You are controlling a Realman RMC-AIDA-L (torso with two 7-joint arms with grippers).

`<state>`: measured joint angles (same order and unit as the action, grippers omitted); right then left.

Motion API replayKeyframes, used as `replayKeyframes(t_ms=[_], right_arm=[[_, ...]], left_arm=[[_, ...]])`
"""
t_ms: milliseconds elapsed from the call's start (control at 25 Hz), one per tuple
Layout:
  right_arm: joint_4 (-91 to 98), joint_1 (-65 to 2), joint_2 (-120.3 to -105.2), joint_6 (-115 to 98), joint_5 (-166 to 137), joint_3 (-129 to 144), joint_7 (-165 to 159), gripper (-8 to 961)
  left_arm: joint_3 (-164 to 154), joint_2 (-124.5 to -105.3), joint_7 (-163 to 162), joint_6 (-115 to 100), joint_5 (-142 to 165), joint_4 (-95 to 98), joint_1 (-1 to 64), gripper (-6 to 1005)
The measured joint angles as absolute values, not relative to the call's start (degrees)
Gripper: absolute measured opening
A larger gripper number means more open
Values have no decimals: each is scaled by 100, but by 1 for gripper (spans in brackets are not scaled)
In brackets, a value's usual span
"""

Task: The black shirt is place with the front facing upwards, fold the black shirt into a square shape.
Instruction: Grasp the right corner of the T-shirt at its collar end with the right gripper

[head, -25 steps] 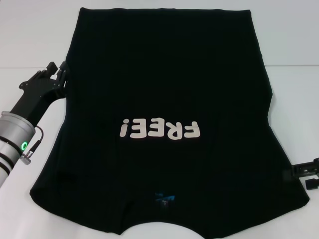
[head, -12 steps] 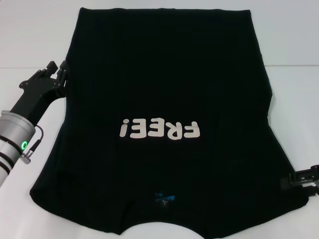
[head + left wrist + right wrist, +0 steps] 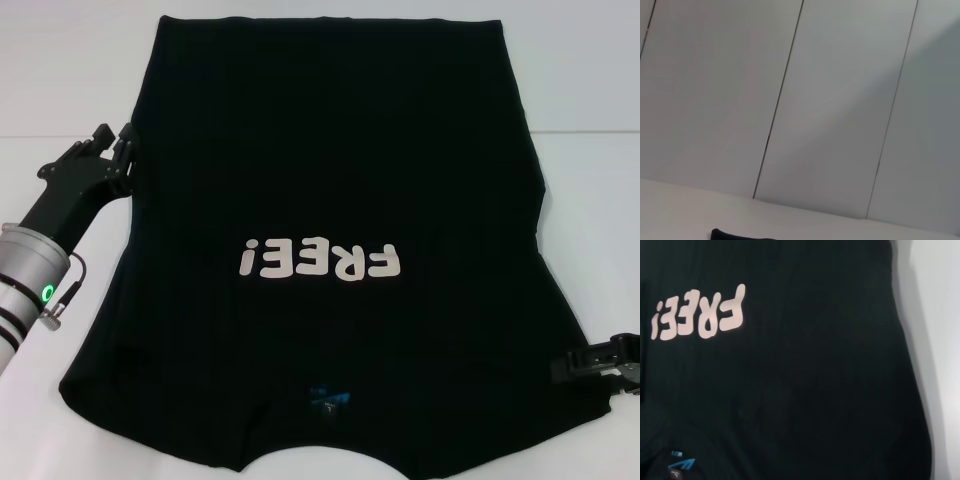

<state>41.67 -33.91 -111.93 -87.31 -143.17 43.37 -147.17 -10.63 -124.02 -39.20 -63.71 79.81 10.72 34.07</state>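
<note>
The black shirt [image 3: 330,150] lies flat on the white table, front up, collar toward me. Its white "FREE!" print [image 3: 320,260] reads upside down and the blue neck label [image 3: 330,398] sits near the front edge. My left gripper [image 3: 114,140] is partly open beside the shirt's left side edge, holding nothing. My right gripper [image 3: 585,362] reaches in from the right edge of the head view, at the shirt's right sleeve. The right wrist view shows the shirt [image 3: 815,390], its print [image 3: 700,315] and its label [image 3: 682,465]. The left wrist view shows only a dark sliver of the shirt [image 3: 740,235].
The white table [image 3: 60,100] shows bare strips left and right of the shirt. A pale panelled wall [image 3: 840,100] stands behind the table. The shirt's hem reaches the far edge of the head view.
My right gripper has moved in from the right edge toward the shirt's right sleeve and slightly nearer to me. The left arm and the shirt have not moved.
</note>
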Motion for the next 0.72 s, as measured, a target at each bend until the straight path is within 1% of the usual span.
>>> replayKeyframes(t_ms=[560, 720], right_arm=[[4188, -3338, -11170, -8707, -14408, 4191, -14696, 938], [4213, -3329, -11162, -8848, -14319, 4082, -14616, 917]], left_arm=[[-1063, -12402, -3920, -6386, 7978, 1073, 3400, 304], [-1063, -12402, -3920, -6384, 7981, 1072, 3416, 305]])
